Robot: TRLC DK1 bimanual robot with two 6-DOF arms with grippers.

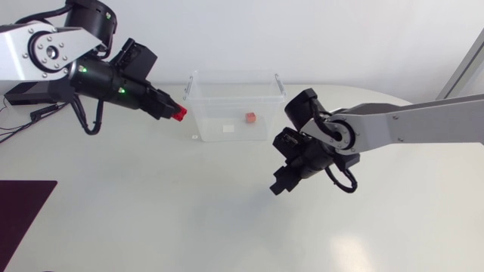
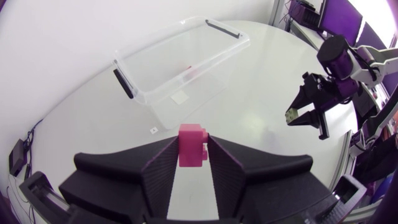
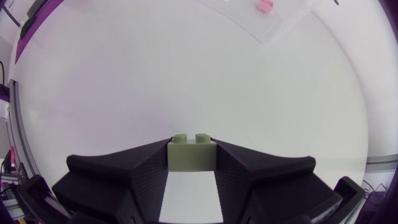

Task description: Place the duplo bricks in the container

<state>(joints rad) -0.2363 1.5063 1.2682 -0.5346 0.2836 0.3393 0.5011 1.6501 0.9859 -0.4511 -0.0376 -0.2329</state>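
My left gripper [image 1: 172,112] hangs just left of the clear plastic container [image 1: 198,97], shut on a red duplo brick [image 2: 190,142] that juts out past its fingertips. One more red brick [image 1: 250,117] lies on the container's floor. In front of the container's right corner, my right gripper [image 1: 280,183] is low over the table. It is shut on a pale green brick [image 3: 191,155], studs pointing away from the wrist. The left wrist view also shows the right gripper [image 2: 300,118] with the green brick [image 2: 290,114] between its fingers.
A dark purple mat [image 1: 21,211] lies at the table's front left corner. A small white tag [image 1: 195,137] sits on the table just left of the container's front left corner. A white label [image 1: 228,129] shows at the container's bottom.
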